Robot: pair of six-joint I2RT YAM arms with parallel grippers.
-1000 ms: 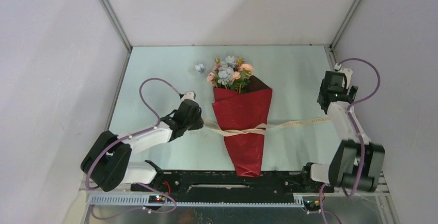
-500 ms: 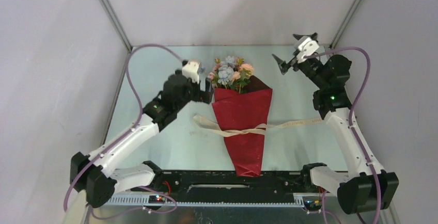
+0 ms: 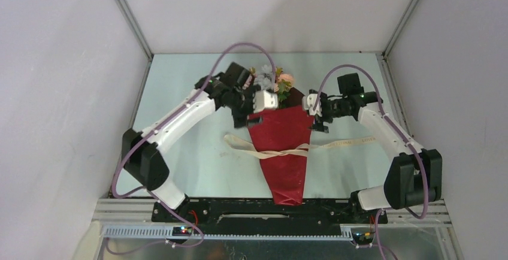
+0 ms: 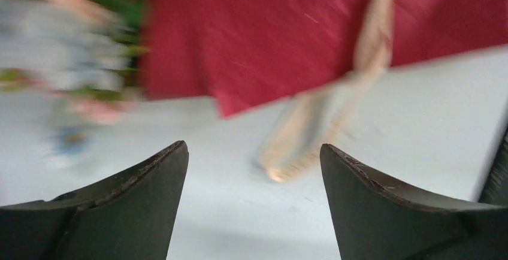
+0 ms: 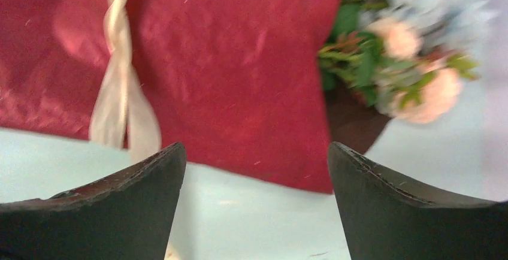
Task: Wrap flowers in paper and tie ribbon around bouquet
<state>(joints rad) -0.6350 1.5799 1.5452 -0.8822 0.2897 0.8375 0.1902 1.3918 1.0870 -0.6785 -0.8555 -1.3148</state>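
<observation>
Top external view: the paper, rolled red face outward into a cone around the flowers, is seen lying flat on the tabletop between the two tools. Its long axis runs from the pointed foot, well behind the tools, to the flower heads just beyond them. A dark flap is shown at the cone's mouth on the right tool's side. The ribbon is crossed over the paper about halfway along the cone, and one tail is left trailing on the tabletop to either side. The left tool is held spread, with nothing pinched between its jaws. In the blurred left wrist view the paper's edge is seen ahead of it, a ribbon tail just ahead and slightly to its right, and the flowers off to its left. The right tool is likewise spread and empty — ahead of it the red paper fills the view, with the twisted ribbon to its left and the flowers to its right. Both tools are thus set at the wide mouth of the cone, one on each flank; whether either touches the paper cannot be told. The wrapping is judged done, but whether the ribbon is knotted or only crossed cannot be told. Should a knot be wanted, the tails would have to be sought behind each tool — the left tail nearer the left tool, the right tail nearer the right.
</observation>
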